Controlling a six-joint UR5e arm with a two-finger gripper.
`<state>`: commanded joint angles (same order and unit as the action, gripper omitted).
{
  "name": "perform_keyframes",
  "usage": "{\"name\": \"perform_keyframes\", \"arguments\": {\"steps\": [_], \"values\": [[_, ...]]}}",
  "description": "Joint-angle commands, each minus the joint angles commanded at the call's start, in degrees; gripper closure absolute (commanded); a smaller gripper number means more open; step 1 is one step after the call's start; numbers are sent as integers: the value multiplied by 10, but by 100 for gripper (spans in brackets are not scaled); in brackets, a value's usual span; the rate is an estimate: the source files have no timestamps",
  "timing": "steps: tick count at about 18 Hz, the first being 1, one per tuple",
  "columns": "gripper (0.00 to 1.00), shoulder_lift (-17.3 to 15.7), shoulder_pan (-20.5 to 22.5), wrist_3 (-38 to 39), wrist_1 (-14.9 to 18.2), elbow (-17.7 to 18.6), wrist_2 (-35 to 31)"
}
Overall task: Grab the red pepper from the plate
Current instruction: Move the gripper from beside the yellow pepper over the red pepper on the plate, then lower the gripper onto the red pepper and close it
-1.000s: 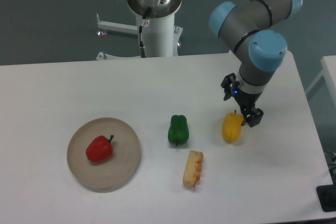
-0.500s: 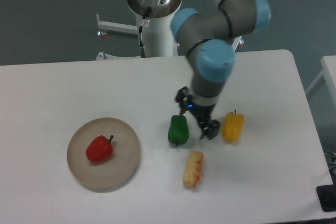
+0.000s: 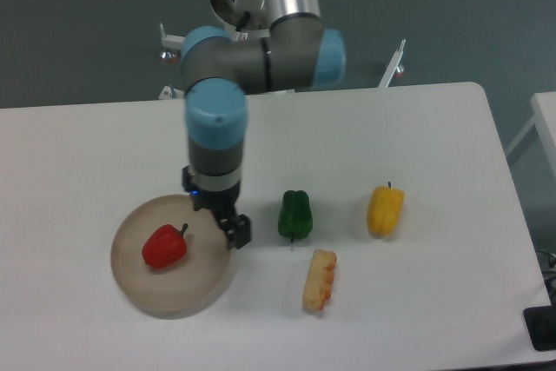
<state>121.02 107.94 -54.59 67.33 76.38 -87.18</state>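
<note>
The red pepper [image 3: 164, 246] is small and glossy with a short dark stem. It lies on the left half of the round beige plate [image 3: 187, 293] at the table's front left. My gripper [image 3: 214, 211] hangs over the plate's right rim, just right of the pepper and apart from it. Its fingers [image 3: 238, 232] stand apart and hold nothing.
A green pepper [image 3: 294, 215] stands right of the plate. A yellow pepper [image 3: 385, 209] stands further right. A pale yellow and orange corn-like piece [image 3: 319, 279] lies in front of the green pepper. The arm's base [image 3: 257, 32] is at the table's back.
The arm has swung left across the table, from beside the yellow pepper, past the green pepper, to over the plate's right rim. The peppers and plate have not moved.
</note>
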Motion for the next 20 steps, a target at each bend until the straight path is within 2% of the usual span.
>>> {"name": "perform_keyframes", "arguments": {"steps": [3, 8, 11, 14, 15, 18, 19, 20], "values": [[0, 25, -26, 14, -10, 0, -12], [0, 51, -37, 26, -16, 4, -36], [0, 62, -37, 29, -58, 4, -40], [0, 68, -38, 29, -59, 4, -41], [4, 68, -38, 30, -60, 4, -41], [65, 66, -38, 47, -60, 4, -39], [77, 65, -38, 53, -62, 4, -39], [79, 64, -38, 59, -62, 1, -39]]}}
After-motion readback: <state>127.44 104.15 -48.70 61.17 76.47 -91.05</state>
